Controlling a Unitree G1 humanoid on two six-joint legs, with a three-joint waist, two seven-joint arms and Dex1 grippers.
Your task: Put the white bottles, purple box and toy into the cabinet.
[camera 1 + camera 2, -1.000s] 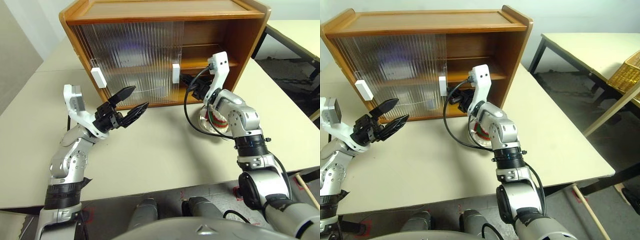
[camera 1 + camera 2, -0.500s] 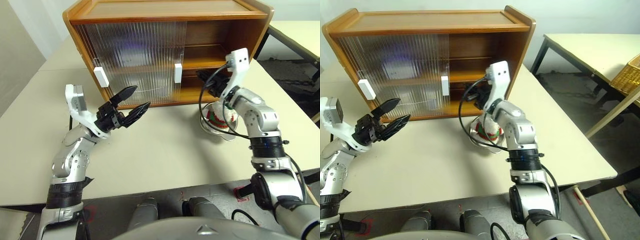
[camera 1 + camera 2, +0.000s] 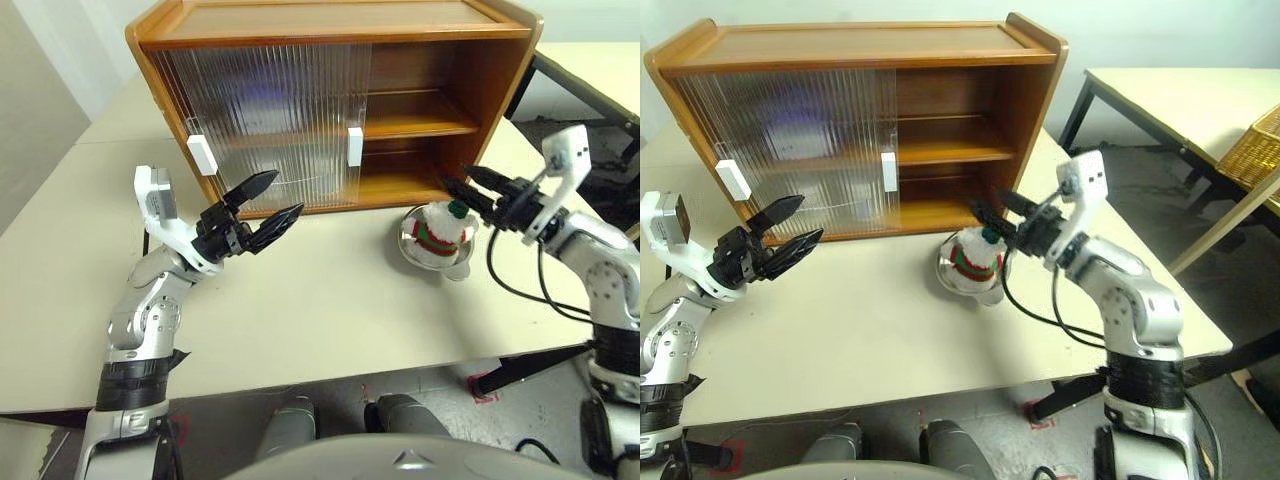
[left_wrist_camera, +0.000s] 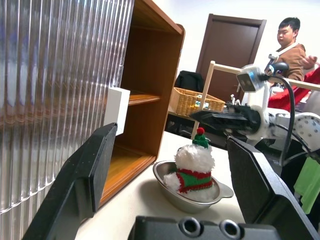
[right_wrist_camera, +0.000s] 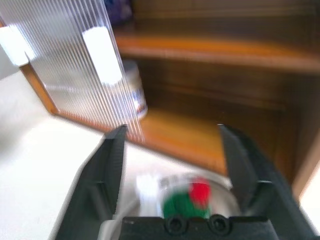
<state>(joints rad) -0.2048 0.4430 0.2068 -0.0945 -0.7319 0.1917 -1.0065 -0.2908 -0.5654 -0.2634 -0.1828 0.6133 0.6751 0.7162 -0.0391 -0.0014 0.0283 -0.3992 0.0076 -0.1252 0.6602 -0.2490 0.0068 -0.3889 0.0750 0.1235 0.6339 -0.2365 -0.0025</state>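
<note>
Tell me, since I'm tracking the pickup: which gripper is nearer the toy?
The right gripper: its open fingers point at the toy in the steel bowl, while the left gripper hovers by the cabinet doors.

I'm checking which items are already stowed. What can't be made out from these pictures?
- Behind the ribbed sliding doors of the cabinet, head views: only a faint purplish smear; contents unreadable.
- White bottle, right wrist view: blurred and half covered by a door; label illegible, a second bottle can't be confirmed.
- Toy in the steel bowl: its underside is hidden against the bowl.
</note>
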